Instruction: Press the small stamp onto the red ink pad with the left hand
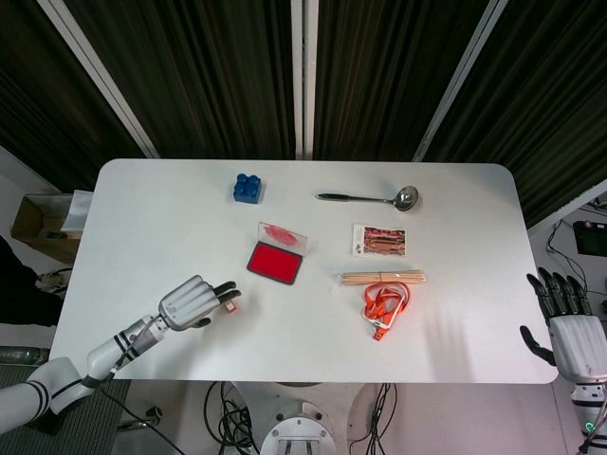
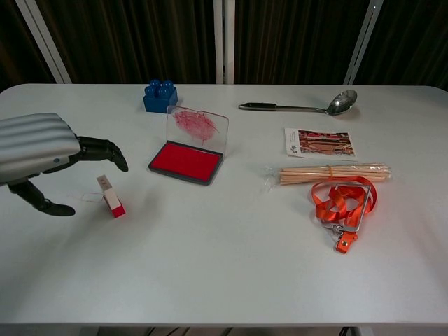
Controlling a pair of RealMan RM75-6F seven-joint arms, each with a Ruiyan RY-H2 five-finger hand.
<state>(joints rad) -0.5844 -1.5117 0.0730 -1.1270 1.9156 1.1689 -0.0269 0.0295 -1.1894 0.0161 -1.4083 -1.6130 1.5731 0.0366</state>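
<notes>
Silver-grey and spread apart with nothing in its grasp, the left hand (image 2: 42,150) hovers over the near-left of the table (image 2: 224,273), fingertips (image 2: 119,162) just above the small stamp (image 2: 111,195), which stands leaning (red end down). A clumsy closing could knock so slight a piece away or pinch it crookedly. Beyond it, the red ink pad (image 2: 185,162) sits with its lid (image 2: 197,130) upright, which a stamp carried in low might strike; the right hand (image 1: 567,327) waits open off the right edge.

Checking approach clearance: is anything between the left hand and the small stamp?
Nothing: in the chest view, only bare table separates the left hand from the small stamp.
</notes>
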